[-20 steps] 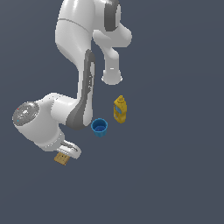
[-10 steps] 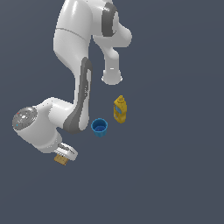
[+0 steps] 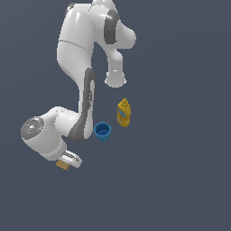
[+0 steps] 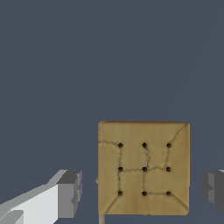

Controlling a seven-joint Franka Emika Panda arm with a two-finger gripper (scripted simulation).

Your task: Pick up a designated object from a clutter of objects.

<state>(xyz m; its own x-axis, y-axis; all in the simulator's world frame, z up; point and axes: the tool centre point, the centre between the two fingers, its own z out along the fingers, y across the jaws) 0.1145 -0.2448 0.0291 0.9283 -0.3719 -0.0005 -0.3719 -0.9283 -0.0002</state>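
Surface: plain dark grey-blue ground (image 3: pixel 180 180), flat and featureless in both views.
Arm: white Panda arm (image 3: pixel 76 58) folds down from the top of the exterior view, its wrist low at the exterior view's left.
Gripper: gripper (image 3: pixel 68 162) sits at the lower left of the exterior view, just over the tan slab; in the wrist view its fingers (image 4: pixel 70 194) stand spread, one on each side of the slab, with a gap showing between each finger and the slab's edge, so nothing is grasped.
Tan slab: flat square tan slab (image 4: pixel 144 169) with nine dark dots and crack lines on its face lies between the fingers; in the exterior view only a corner of it peeks out under the gripper.
Blue cup: small blue cup (image 3: pixel 103 131) stands upright, mouth up, apart from the slab and just beside the arm's forearm.
Mustard bottle: yellow mustard bottle (image 3: pixel 124 112) stands upright near the cup, on the exterior view's right of it.
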